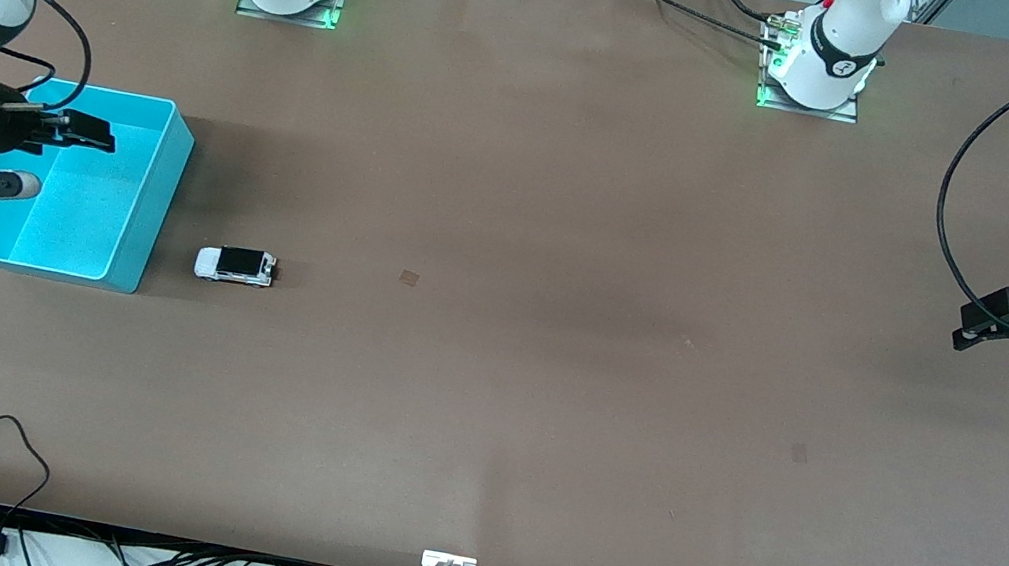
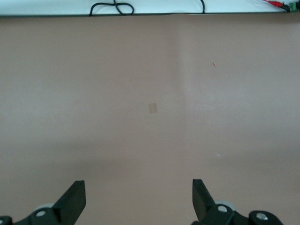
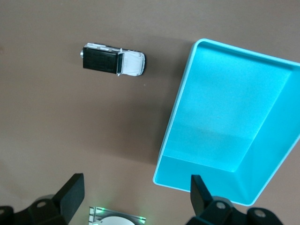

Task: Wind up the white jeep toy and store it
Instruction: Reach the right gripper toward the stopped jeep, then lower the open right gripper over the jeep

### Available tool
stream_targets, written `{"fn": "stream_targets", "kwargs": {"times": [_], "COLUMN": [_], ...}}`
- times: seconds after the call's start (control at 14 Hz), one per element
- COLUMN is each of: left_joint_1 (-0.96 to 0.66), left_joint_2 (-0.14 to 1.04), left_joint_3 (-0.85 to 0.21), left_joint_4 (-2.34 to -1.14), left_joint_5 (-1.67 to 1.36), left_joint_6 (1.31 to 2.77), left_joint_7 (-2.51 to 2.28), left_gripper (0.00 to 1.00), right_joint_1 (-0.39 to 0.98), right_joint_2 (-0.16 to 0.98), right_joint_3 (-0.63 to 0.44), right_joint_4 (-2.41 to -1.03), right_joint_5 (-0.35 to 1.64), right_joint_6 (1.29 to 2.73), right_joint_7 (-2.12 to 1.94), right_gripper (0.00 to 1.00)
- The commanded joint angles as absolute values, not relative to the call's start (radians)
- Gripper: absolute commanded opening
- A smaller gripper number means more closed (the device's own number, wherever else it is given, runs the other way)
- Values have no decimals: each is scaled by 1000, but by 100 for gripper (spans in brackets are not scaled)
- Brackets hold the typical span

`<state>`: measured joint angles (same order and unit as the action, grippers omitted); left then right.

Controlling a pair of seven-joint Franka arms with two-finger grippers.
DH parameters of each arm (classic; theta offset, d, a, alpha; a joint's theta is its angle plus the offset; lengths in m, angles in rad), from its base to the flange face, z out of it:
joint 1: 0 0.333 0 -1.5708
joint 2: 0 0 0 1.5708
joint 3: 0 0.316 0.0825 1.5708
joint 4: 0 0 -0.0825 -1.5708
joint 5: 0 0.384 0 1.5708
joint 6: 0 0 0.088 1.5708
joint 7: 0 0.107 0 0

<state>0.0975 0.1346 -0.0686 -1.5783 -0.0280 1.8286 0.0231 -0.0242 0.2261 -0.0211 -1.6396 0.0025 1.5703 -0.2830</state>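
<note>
The right end effector [image 1: 98, 135] is hovering released over the teal bin [image 1: 158, 198]; the left end effector [image 1: 989, 324] is waiting released over the surface's [image 1: 550, 381] left-arm end; the white jeep toy [image 1: 236, 266] is sitting beside the bin, toward the surface's middle.

White jeep toy [image 1: 235, 265] with black roof, teal bin [image 1: 131, 224], brown table [image 1: 557, 332]

White jeep toy [image 1: 235, 265] sits just beside teal bin [image 1: 139, 195].
</note>
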Motion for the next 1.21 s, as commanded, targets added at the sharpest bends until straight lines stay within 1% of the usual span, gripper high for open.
{"fn": "stream_targets", "kwargs": {"times": [0.0,0.14,0.29,0.36,0.5,0.93,1.14], "left_joint_1": [23,-8,6,6,5,5,2], "left_joint_2": [133,133,133,132,112,100,109], "left_joint_3": [3,49,41,41,37,32,32], "left_joint_4": [-1517,-1499,-1480,-1479,-1482,-1494,-1483], "left_joint_5": [-49,-60,-66,-66,-66,-66,-48], "left_joint_6": [1757,1729,1692,1662,1646,1647,1643], "left_joint_7": [-40,-37,-28,-23,-25,-29,4], "left_gripper": [100,100,100,100,100,100,100], "right_joint_1": [-21,-34,-50,-87,-179,-186,-184], "right_joint_2": [216,210,192,190,193,198,210], "right_joint_3": [-9,27,89,128,208,213,247], "right_joint_4": [-1680,-1715,-1776,-1799,-1828,-1919,-1943], "right_joint_5": [2,-32,-99,-104,-104,-106,-142], "right_joint_6": [1609,1656,1734,1776,1845,2000,2054], "right_joint_7": [-365,-406,-457,-527,-673,-937,-975], "right_gripper": [100,100,100,100,100,100,100]}}
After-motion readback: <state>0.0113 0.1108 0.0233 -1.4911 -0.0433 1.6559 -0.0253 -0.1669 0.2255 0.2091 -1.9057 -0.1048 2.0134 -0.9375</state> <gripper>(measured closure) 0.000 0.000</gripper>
